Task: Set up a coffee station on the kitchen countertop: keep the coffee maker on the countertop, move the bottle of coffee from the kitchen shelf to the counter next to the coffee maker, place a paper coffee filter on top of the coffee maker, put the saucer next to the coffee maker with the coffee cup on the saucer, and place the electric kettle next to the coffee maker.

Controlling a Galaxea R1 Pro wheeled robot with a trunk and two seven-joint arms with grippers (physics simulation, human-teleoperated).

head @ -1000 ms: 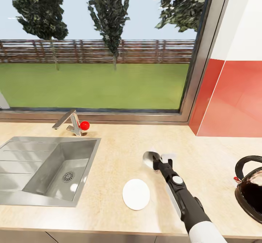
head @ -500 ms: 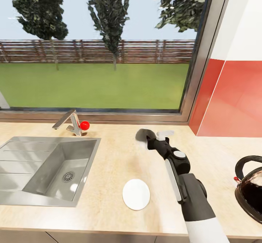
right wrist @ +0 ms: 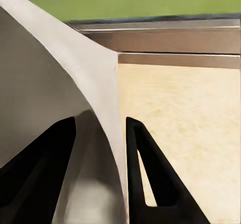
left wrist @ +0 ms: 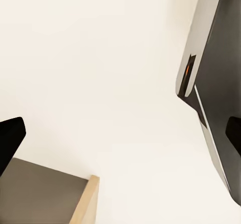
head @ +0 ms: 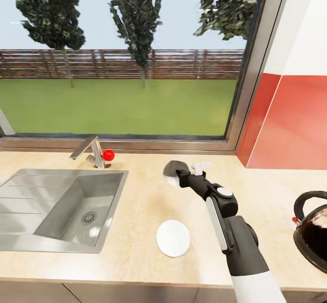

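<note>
One right hand (head: 178, 176) pinching coffee cup (head: 171, 172)

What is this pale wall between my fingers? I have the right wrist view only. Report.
Observer: It is the coffee cup; the right gripper is shut on its wall.
Operator: Give me the saucer's position.
Observer: The saucer lies flat on the kitchen countertop, nearer the robot than the cup and right of the sink.
Operator: Name what stands further right.
Observer: The electric kettle stands at the head view's right edge.
</note>
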